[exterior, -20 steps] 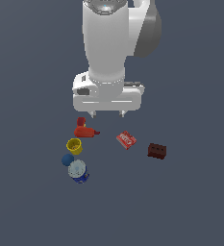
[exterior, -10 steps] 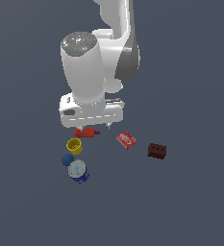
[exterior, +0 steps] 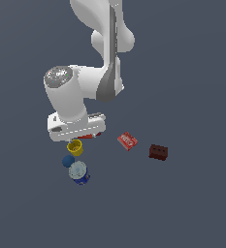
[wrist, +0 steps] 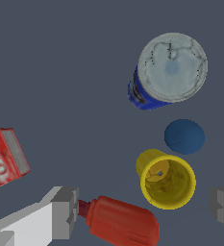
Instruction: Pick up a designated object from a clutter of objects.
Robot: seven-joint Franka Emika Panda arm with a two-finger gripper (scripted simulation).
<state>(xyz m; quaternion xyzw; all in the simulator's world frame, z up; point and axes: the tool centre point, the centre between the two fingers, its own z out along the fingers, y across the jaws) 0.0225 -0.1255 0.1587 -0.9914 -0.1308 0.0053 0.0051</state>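
Observation:
The yellow cup (exterior: 75, 147) (wrist: 166, 179) stands upright with its mouth up, in the clutter of objects. My gripper (wrist: 142, 207) hangs above it, open, with the fingers (wrist: 60, 212) far apart. The cup lies between them, nearer one finger, and nothing is held. The red-orange drill-like toy (wrist: 121, 220) lies beside the cup, also between the fingers; in the exterior view the hand (exterior: 75, 127) mostly hides it. The blue ball (exterior: 68, 161) (wrist: 184, 136) and the blue can (exterior: 79, 173) (wrist: 167, 70) sit just past the cup.
A red flat box (exterior: 127, 141) (wrist: 3, 158) lies towards the exterior view's right of the cup. A dark brown block (exterior: 158, 152) sits further right. Everything rests on a plain dark grey floor.
The arm has swung towards the exterior view's left and come down, so the hand now sits right over the drill toy and the yellow cup. The objects have not moved.

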